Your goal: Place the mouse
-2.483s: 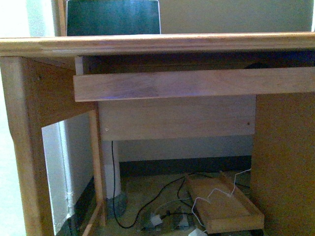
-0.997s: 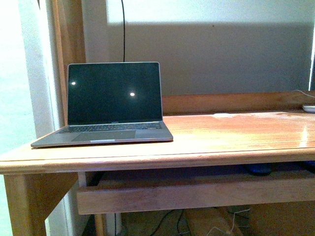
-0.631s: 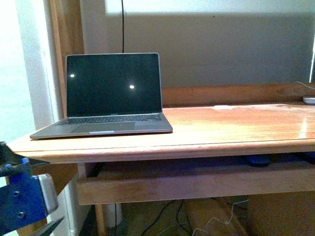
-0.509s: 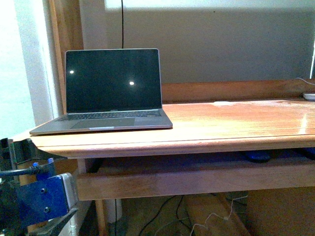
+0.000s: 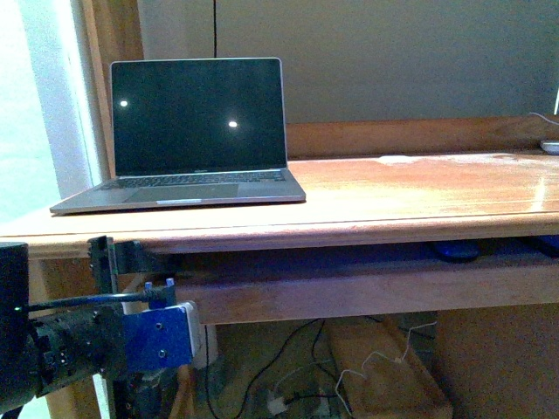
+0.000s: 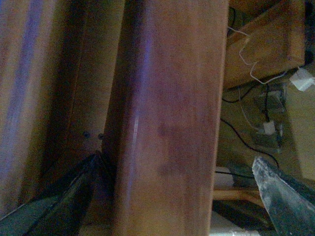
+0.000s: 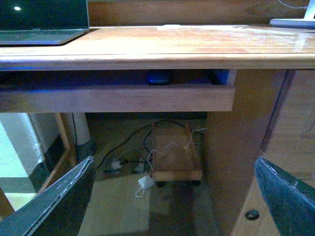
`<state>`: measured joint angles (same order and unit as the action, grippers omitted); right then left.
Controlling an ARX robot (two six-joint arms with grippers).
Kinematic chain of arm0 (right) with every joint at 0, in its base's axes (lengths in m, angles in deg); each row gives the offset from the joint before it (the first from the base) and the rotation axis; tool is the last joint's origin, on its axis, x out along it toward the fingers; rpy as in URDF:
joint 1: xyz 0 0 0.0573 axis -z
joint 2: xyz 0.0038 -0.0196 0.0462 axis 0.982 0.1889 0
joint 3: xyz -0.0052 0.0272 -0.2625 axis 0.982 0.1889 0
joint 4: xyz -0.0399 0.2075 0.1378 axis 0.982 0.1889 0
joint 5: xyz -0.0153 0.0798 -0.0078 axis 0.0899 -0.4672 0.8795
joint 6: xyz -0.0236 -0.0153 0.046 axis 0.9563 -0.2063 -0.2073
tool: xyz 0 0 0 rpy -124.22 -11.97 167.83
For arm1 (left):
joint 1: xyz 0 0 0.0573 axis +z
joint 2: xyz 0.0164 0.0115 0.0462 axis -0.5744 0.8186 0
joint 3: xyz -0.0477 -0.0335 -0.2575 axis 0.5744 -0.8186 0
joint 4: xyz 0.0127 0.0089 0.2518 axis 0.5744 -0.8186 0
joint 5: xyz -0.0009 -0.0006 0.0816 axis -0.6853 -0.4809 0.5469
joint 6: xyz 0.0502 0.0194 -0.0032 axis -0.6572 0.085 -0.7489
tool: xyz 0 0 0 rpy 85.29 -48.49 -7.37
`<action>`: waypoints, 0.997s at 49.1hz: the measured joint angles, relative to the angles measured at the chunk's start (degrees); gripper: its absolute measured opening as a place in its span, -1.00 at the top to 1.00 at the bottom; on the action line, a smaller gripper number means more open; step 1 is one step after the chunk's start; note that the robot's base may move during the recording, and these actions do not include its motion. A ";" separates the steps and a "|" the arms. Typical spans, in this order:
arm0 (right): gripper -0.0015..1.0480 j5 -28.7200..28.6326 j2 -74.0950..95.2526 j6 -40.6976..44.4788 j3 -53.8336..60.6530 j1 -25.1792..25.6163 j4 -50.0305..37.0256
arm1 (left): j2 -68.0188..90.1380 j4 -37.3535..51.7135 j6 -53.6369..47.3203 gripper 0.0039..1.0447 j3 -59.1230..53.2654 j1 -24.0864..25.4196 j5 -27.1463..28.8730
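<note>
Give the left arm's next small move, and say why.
Probably close the left tool on the tray front, ready to pull it out. The tool stands open astride that board, and the mouse sits behind it under the desktop, hard to reach from above.

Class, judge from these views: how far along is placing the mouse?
Nothing looks done: the mouse lies in the tray under the desktop. In hand: the left gripper, open, straddles what looks like its front board; the right gripper is open and empty. Left: grasping the mouse and setting it down.
</note>
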<state>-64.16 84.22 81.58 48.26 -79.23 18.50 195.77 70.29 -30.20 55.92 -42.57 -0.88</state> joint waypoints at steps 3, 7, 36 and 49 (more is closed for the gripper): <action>-0.86 -0.02 0.00 0.00 0.00 0.00 0.00 | 1.73 0.04 -1.07 -0.85 1.40 -0.04 0.04; -0.86 0.02 0.00 0.00 0.00 0.00 0.00 | 3.58 0.26 -2.97 -0.85 2.40 -0.11 -0.31; -0.86 0.02 0.00 0.00 0.00 0.00 0.00 | -9.60 -27.30 12.39 -0.86 -4.07 -2.54 1.51; -0.86 0.00 0.00 0.00 0.00 0.00 0.00 | -24.59 -38.05 29.27 -0.86 -13.18 -4.83 -4.57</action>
<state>-64.16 84.22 81.58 48.26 -79.23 18.50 171.18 32.24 -0.93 42.74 -47.40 -5.45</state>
